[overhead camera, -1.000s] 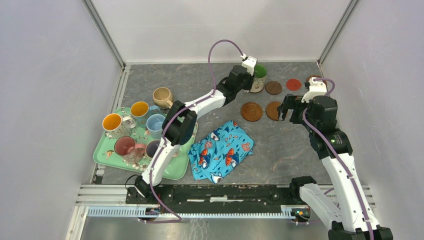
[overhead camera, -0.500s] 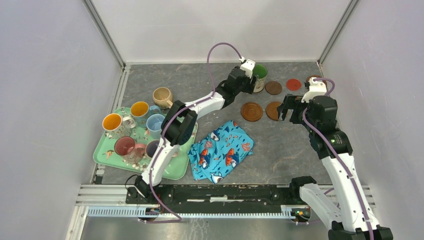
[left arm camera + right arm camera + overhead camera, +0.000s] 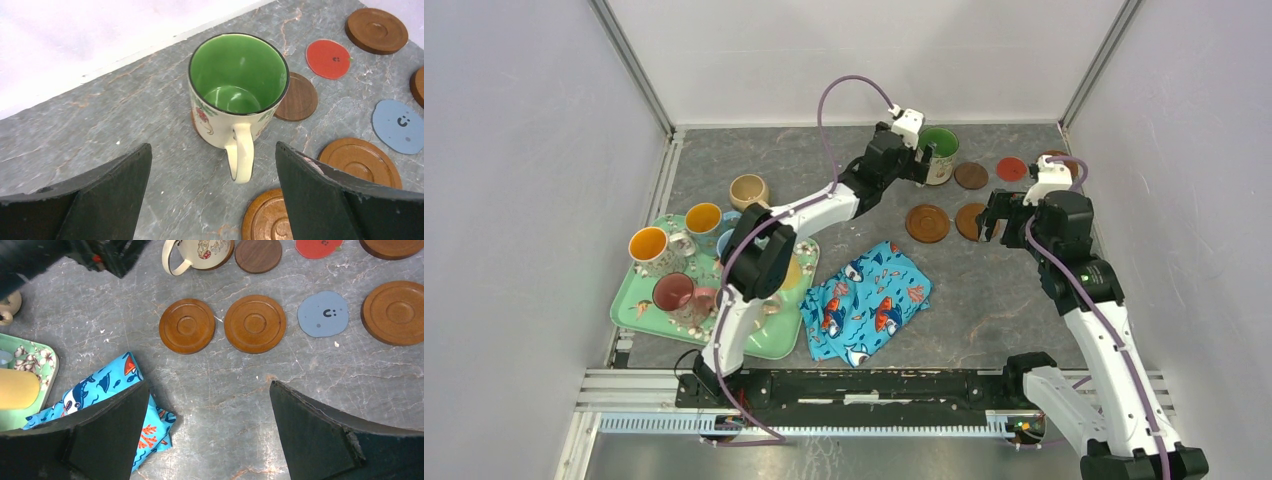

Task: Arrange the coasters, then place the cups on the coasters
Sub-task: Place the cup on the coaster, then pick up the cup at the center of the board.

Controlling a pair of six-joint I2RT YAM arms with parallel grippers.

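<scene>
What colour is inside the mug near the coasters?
The mug is green inside; left wrist view shows it best.

Green floral tray [image 3: 764, 340]: one.
Fish-print cloth [image 3: 874, 300]: one.
Brown coasters [image 3: 255, 323]: you can count five lying bare, four of them ringed.
Red coaster [image 3: 328, 58]: one.
Blue-grey coaster [image 3: 323, 313]: one.
Mugs off the tray: two, a cream mug [image 3: 239, 80] and a beige mug [image 3: 749, 190].
Mugs on the tray [image 3: 649, 245]: you see at least four; the left arm [image 3: 769, 255] hides part.

A cream mug [image 3: 235, 100], green inside, stands upright. Brown, red and blue-grey coasters [image 3: 255, 323] lie flat beside it.
</scene>
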